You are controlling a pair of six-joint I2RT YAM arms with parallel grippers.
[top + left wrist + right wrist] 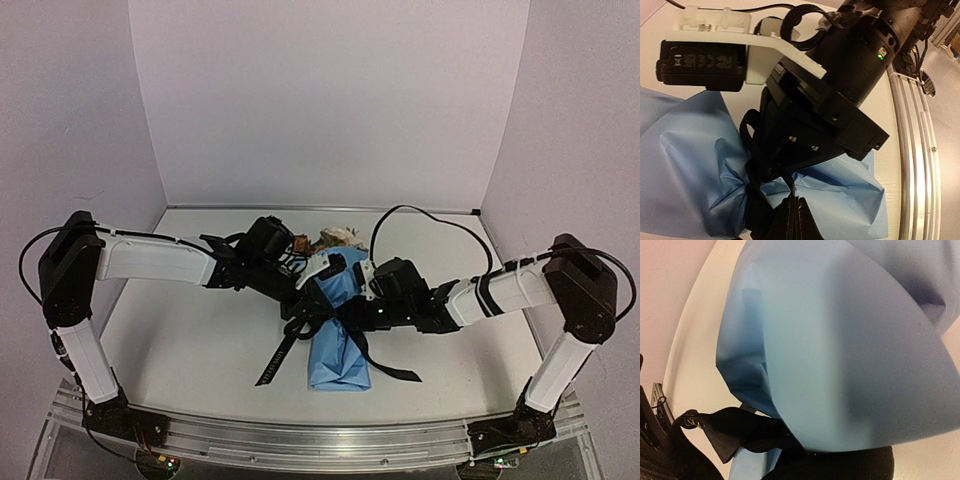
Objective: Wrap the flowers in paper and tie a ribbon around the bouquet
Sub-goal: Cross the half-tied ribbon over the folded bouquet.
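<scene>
Left gripper (793,217): jaws fully closed, pinching 1 thin strand of the ribbon (276,362). Right gripper (338,308): jaws closed; a ribbon strap runs up to them, but whether they grip it is hidden. The bouquet (338,352) lies directly under both jaw pairs, with ribbon around its waist. The flowers (338,238) show beyond the jaws, and 2 loose ribbon tails trail on the near side.

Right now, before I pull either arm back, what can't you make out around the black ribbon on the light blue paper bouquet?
- Knot in the black ribbon: top view, the left arm and right arm cross over it.
- What the right gripper holds: right wrist view, the blurred light blue paper bouquet fills the frame.
- Cream flowers: top view, small, partly behind the arms.
</scene>
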